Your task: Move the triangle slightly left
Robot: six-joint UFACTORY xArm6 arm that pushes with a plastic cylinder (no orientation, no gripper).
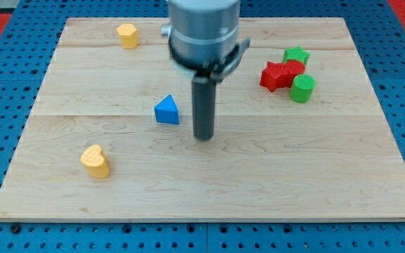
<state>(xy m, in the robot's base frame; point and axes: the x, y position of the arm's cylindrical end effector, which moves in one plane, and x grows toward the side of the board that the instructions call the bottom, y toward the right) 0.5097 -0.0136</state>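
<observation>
triangle [166,111]: blue
heart [95,161] — yellow
star [296,55]: green
board [209,183] — light wood
my tip [203,137]: dark

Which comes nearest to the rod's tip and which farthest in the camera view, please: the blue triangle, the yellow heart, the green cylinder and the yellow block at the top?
From my tip:
1. Blue triangle, just to the view's left.
2. Green cylinder, up and to the view's right.
3. Yellow heart, lower left, and the yellow block, top left: the block is farthest.
</observation>
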